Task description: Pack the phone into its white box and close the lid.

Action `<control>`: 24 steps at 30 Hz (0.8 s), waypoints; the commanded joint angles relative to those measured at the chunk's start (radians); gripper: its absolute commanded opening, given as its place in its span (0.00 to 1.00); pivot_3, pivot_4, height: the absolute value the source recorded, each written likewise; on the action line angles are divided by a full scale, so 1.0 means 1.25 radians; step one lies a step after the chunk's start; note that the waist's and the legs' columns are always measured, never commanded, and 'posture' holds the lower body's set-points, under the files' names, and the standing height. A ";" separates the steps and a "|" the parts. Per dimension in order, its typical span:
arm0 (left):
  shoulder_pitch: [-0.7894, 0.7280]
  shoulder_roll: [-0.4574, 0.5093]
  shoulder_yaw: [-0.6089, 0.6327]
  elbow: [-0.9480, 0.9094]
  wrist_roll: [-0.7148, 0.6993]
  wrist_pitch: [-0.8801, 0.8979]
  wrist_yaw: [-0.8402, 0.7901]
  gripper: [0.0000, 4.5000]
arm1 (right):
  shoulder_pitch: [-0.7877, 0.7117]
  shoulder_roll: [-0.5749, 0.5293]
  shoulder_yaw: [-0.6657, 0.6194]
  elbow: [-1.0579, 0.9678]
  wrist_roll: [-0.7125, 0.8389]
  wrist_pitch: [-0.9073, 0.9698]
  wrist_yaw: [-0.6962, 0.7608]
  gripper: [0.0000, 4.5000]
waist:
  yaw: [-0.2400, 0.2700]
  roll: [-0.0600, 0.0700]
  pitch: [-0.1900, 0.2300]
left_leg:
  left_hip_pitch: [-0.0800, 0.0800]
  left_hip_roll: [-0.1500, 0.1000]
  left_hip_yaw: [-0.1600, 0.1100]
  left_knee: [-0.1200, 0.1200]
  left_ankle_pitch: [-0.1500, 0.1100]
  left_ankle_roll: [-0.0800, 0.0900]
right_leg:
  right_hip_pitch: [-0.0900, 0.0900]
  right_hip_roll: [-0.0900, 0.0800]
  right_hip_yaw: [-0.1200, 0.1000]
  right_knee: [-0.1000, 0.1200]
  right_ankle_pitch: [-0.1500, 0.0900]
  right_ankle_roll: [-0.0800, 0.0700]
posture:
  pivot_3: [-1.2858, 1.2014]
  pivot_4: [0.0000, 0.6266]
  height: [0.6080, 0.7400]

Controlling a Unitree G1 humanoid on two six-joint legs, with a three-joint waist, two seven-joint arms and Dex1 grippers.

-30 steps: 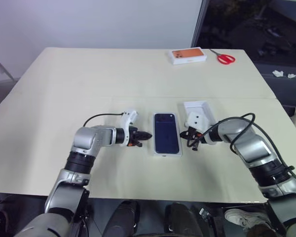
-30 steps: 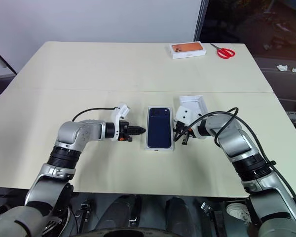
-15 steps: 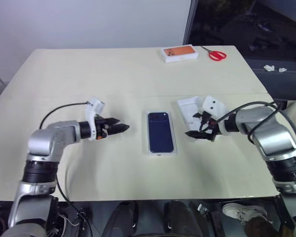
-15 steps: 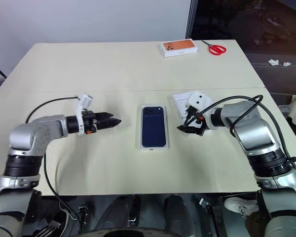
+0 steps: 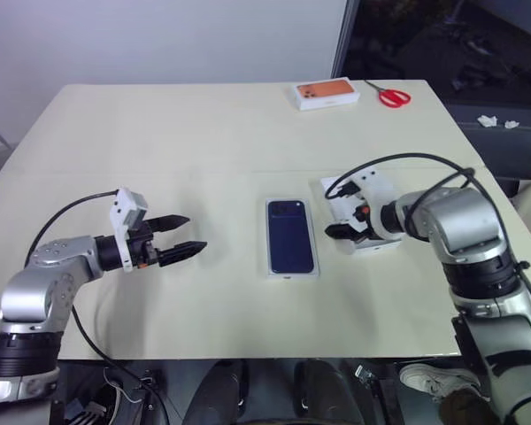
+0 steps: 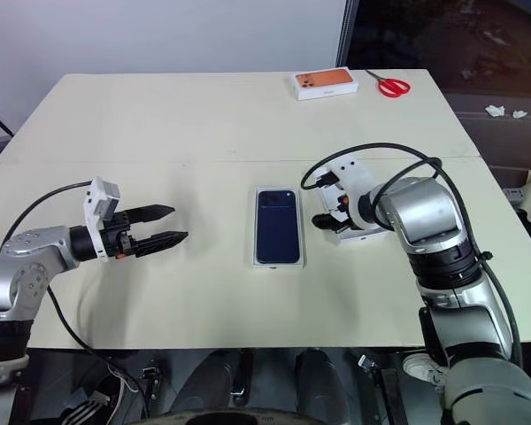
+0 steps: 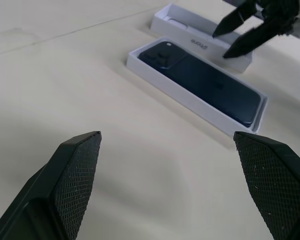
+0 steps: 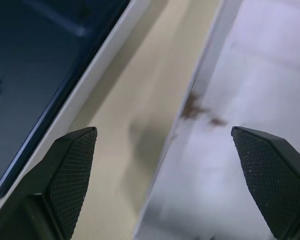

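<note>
Right wrist view looks past widely parted black fingertips [image 8: 65,165] holding nothing; the right gripper [image 6: 329,223] hangs over the near wall of the lid [image 5: 369,232], which lies open side up just beyond those tips, apparently placed for a grasp on its edge. Next to that, toward the other arm, the phone [image 6: 277,235] lies flat inside the white box [image 7: 155,71], packed, so closing looks like the remaining step. Well apart on the far side, the left gripper [image 5: 179,237] hovers over bare table [image 5: 203,133], fingers spread and empty, probably leaving room. Far off lie an orange-pictured box [image 5: 326,93] and red scissors [image 5: 388,95].
</note>
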 commanded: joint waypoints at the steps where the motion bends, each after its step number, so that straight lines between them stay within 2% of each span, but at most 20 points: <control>1: -0.011 -0.015 0.016 -0.025 -0.019 -0.013 0.027 0.99 | -0.015 0.020 -0.052 0.002 0.056 0.014 -0.047 1.00 | -0.001 0.000 0.000 | 0.000 0.000 0.000 0.000 0.000 0.000 | 0.000 0.000 0.000 0.000 0.000 0.000 | 0.52 0.24 1.00; 7: 0.002 -0.031 0.013 -0.047 -0.033 0.001 0.055 0.99 | 0.010 0.035 -0.052 0.002 0.152 0.014 -0.169 1.00 | -0.003 0.000 0.000 | 0.000 0.000 0.000 0.000 0.000 0.000 | -0.001 0.000 0.000 0.001 0.000 0.000 | 0.52 0.24 1.00; 13: -0.006 -0.031 0.011 -0.054 -0.048 0.018 0.078 0.99 | 0.052 0.069 -0.100 -0.012 0.253 0.014 -0.335 1.00 | -0.002 0.000 0.000 | 0.000 0.000 0.000 0.000 0.000 0.000 | 0.000 0.001 0.000 0.001 0.000 0.000 | 0.52 0.24 1.00; 17: -0.009 -0.030 0.008 -0.058 -0.057 0.025 0.085 0.99 | 0.051 0.061 -0.103 -0.014 0.301 0.014 -0.425 1.00 | -0.002 0.000 0.000 | 0.000 0.000 0.000 0.001 0.000 0.000 | 0.000 0.001 0.000 0.001 0.000 0.000 | 0.52 0.24 1.00; 20: -0.015 -0.032 0.005 -0.057 -0.060 0.026 0.090 1.00 | 0.051 0.056 -0.104 -0.008 0.338 0.014 -0.479 0.82 | -0.002 0.000 0.000 | 0.000 0.000 0.000 0.001 0.000 0.000 | 0.000 0.001 0.000 0.001 0.000 0.000 | 0.52 0.24 1.00; 24: -0.028 -0.036 0.005 -0.055 -0.070 0.040 0.096 1.00 | 0.052 0.054 -0.107 -0.004 0.378 0.014 -0.536 0.38 | -0.002 0.000 0.000 | 0.000 0.000 0.000 0.001 0.000 0.000 | 0.000 0.001 0.000 0.001 0.000 0.000 | 0.52 0.24 1.00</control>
